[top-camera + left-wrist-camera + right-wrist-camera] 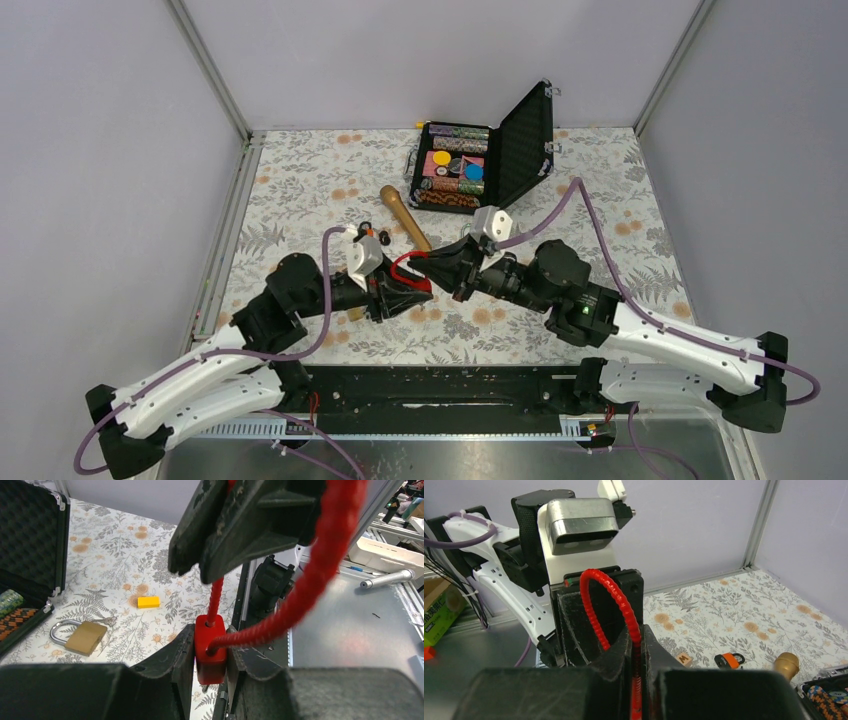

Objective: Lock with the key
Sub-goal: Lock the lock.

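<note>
The red lock (210, 652) is pinched upright in the left gripper (412, 287) above the table (300, 190); its cable (599, 587) is clamped by the right gripper (445, 267), directly facing

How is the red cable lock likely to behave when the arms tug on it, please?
The cable probably flexes yet springs back: it arches in a loop between the two jaws rather than hanging limp. Its ribbed coating likely grips well. The small lock body, pinched in the left jaws, seems rigid and light.
</note>
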Controlling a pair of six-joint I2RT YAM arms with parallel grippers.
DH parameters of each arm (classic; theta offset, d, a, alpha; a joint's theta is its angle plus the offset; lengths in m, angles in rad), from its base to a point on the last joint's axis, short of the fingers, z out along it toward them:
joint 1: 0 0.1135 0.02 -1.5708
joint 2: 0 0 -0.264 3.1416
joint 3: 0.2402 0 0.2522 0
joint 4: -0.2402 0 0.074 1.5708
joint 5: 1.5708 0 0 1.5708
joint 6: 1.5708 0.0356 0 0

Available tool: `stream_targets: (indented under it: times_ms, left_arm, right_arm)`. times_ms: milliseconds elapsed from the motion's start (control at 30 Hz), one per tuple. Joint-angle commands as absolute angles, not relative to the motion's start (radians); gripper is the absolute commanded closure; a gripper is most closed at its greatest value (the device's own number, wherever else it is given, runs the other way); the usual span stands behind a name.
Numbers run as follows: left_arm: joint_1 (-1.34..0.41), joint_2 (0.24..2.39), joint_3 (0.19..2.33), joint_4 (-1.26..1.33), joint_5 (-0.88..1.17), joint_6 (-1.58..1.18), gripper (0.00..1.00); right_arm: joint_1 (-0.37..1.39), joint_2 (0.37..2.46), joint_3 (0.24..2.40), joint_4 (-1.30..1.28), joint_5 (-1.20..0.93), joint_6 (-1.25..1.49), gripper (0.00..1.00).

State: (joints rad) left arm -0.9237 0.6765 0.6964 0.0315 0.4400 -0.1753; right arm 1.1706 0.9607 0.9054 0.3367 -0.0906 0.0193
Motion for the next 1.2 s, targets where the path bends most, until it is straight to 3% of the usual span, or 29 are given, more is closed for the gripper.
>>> stream_targets:
  times_ms: [0, 333, 700, 967, 1100, 1167]
  left_arm:
    - [-0.92, 0.694, 0.741, 0.249, 0.386, -0.201, 1.0]
    - [-0.92, 0.625, 0.701, 0.289, 0.428, -0.167, 1.0]
    - [-0.921, 0.596, 0.679, 0.337, 0.306, -0.229, 1.0]
    - [-0.921, 0.624, 0.687, 0.21, 0.325, -0.247, 1.0]
    - [-0.921, 0.623, 0.689, 0.181, 0.317, -0.262, 1.0]
    - [-0.922, 0.623, 0.703, 0.169, 0.308, -0.278, 1.0]
  right_arm:
    - [1.19, 1.019, 0.92, 0.153, -0.181, 0.022, 1.0]
    - [1.191, 1.019, 0.884, 0.072, -0.094, 0.102, 1.0]
    - [1.19, 1.044, 0.904, 0.007, -0.123, 0.131, 1.0]
    - [1.19, 0.93, 1.009, -0.016, -0.047, 0.228, 0.63]
    - [1.191, 0.835, 0.995, 0.042, -0.04, 0.285, 0.36]
    - [1.192, 0.788, 0.946, 0.083, -0.043, 0.305, 0.28]
